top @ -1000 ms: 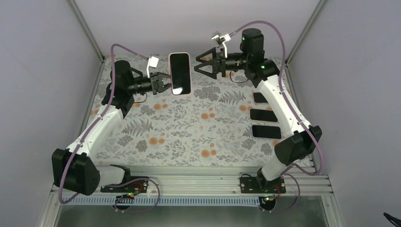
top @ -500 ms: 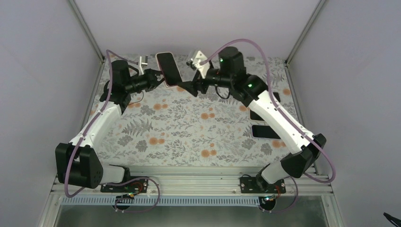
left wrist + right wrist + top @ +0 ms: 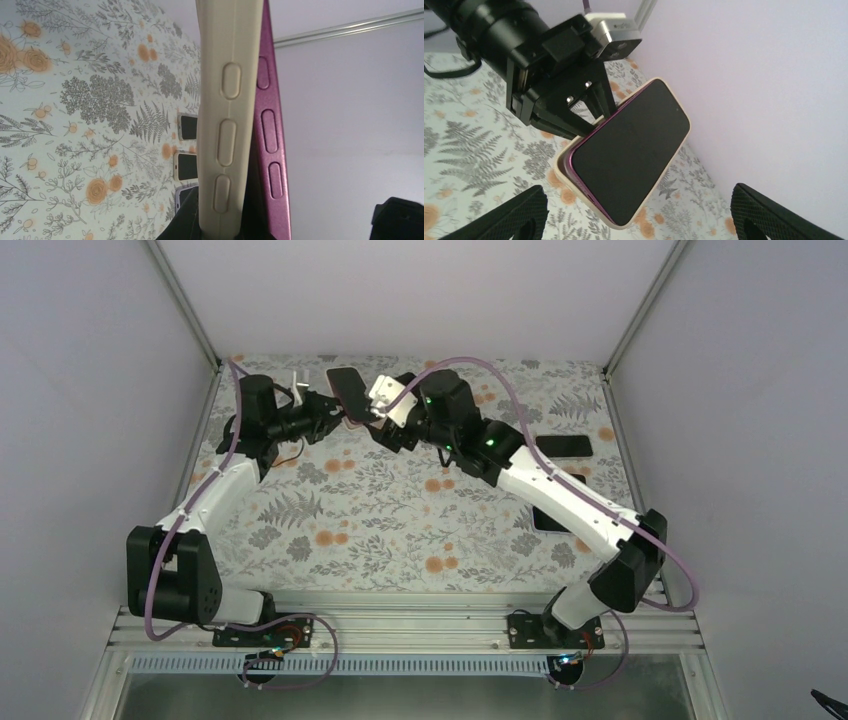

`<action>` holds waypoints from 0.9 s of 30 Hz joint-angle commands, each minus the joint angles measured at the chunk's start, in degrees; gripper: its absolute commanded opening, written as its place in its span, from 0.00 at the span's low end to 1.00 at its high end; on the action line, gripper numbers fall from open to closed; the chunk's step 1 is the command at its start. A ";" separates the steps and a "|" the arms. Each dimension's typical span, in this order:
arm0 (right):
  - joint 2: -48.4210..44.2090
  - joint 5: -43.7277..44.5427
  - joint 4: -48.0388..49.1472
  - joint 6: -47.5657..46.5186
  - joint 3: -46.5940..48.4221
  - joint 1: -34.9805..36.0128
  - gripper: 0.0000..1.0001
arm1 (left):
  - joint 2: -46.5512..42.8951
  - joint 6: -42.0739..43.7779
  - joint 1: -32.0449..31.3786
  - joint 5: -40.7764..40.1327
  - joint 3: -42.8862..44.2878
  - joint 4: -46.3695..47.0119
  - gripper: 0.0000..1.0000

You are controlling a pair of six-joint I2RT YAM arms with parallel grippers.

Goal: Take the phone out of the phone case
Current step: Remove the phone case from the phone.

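From my left wrist, the cream rubbery phone case [image 3: 227,125] and magenta phone [image 3: 270,140] run off top and bottom — ends unseen. My right fingers [image 3: 769,210] show only their tips — the lower edge cuts the rest.
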 commanded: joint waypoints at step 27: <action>8.63 17.72 17.11 -14.10 -6.54 7.72 0.72 | -1.43 -3.88 0.26 2.62 -1.85 7.77 0.02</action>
